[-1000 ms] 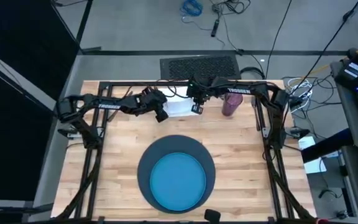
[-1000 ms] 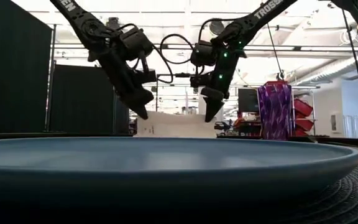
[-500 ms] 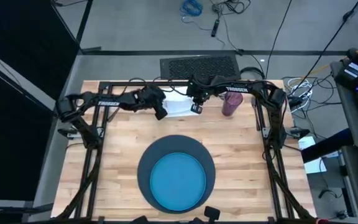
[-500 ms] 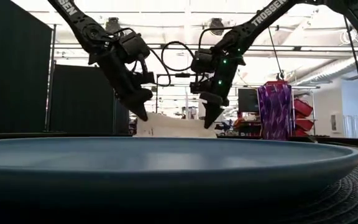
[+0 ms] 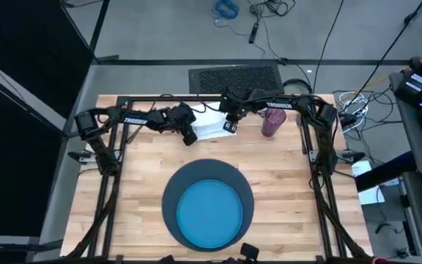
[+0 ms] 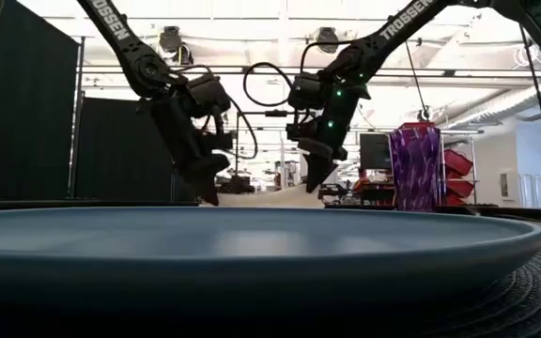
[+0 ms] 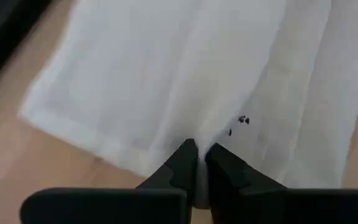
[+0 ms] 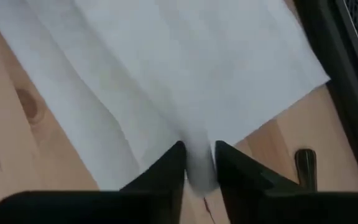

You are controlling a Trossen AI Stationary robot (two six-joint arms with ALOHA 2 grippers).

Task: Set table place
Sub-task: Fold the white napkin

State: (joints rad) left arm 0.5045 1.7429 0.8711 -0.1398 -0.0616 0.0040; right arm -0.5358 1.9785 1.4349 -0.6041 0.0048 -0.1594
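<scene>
Left tool [image 7: 196, 163]: pinches napkin [image 7: 185, 74] edge.
Right tool [image 8: 197, 163]: pinches the other edge.
Advice: lift both together, level.

Left wrist view. The left gripper [image 7: 197, 163] has its two dark fingers [image 7: 180, 168] drawn nearly together, nipping a raised fold at the edge of the white napkin [image 7: 185, 74]. The napkin spreads away over the pale wooden worktop [image 7: 23, 168], lightly creased (a few small dark specks mark it near the fingers). A dark band [image 7: 5, 28] crosses one corner.
</scene>
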